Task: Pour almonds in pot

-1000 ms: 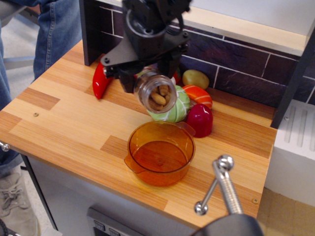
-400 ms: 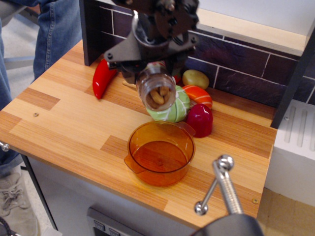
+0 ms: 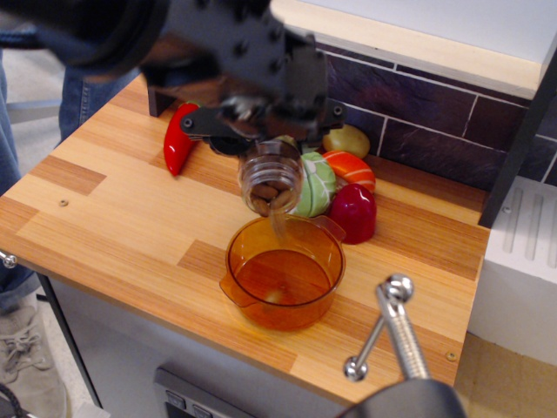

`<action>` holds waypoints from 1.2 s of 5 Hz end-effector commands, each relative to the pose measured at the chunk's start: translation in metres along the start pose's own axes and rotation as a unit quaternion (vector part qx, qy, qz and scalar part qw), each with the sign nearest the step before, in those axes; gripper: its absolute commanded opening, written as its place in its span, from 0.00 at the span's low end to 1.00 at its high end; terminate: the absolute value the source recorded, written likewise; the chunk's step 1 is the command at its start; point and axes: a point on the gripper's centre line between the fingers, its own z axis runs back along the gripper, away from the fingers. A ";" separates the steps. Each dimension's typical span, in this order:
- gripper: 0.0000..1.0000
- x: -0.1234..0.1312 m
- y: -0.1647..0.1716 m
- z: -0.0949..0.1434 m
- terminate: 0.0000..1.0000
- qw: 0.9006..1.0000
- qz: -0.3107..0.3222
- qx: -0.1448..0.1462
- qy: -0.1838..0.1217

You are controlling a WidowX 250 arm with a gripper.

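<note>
My gripper point(image 3: 271, 148) is shut on a small clear jar point(image 3: 271, 181) and holds it tipped mouth-down above the far rim of the orange translucent pot point(image 3: 285, 272). Tan-brown almonds point(image 3: 264, 193) sit at the jar's mouth, and a blurred streak of them falls toward the pot. A pale almond point(image 3: 275, 297) lies on the pot's bottom. The arm is motion-blurred and hides the jar's label.
Behind the pot lie a green cabbage toy point(image 3: 317, 185), a dark red toy point(image 3: 352, 212), an orange-and-white toy point(image 3: 350, 170), a yellow-green potato toy point(image 3: 346, 140) and a red pepper point(image 3: 178, 139). A dark tiled wall point(image 3: 418, 122) stands behind. A metal clamp handle point(image 3: 396, 331) sits at the front right.
The jar has rotated from lying mouth-forward to mouth-down. Almonds have started falling out, and one has landed in the pot.
</note>
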 end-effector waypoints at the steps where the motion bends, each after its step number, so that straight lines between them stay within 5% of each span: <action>1: 0.00 0.025 -0.009 0.006 0.00 0.995 -0.009 -0.060 -0.076; 6: 0.00 0.029 -0.008 0.007 0.00 0.984 -0.034 -0.112 -0.135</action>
